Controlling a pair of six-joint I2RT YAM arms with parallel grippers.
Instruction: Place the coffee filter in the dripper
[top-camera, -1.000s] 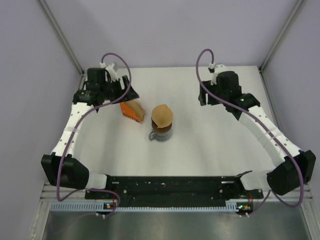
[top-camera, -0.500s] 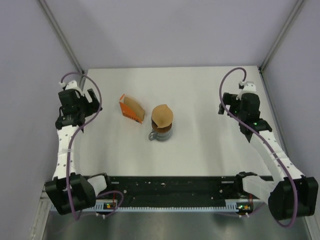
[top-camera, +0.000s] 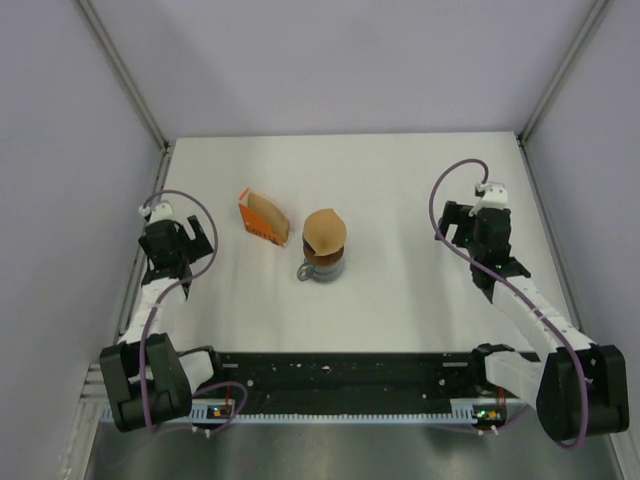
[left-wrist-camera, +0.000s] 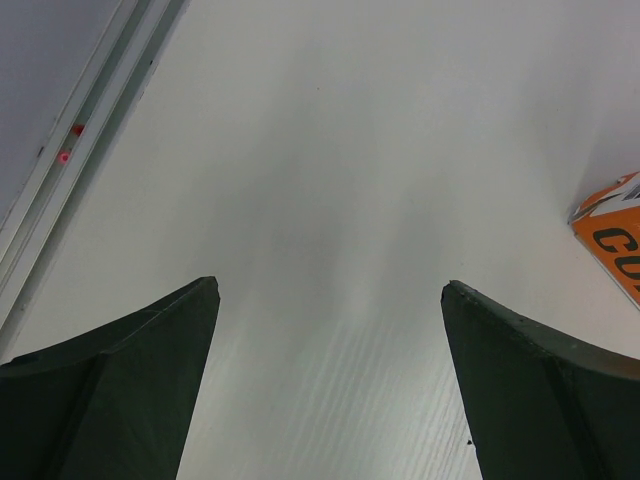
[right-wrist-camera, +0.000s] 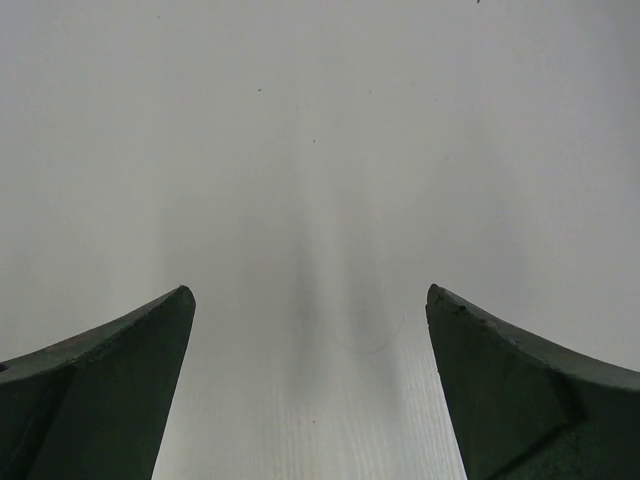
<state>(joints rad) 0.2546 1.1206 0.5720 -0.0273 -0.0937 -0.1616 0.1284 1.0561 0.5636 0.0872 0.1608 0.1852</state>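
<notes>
We see filter (top-camera: 325, 231) atop dripper (top-camera: 322, 258), frame centre; L fingers (left-wrist-camera: 120, 410), R fingers (right-wrist-camera: 100, 390) gape wide, empty. Looks done; next just park arms.

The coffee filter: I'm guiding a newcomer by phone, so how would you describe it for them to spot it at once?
Start at the middle of the white table. There a small greyish handled vessel stands, and the coffee filter sits on top of it. It is a single plain tan paper cone, unlike the orange-and-white pack lying to its left.
</notes>
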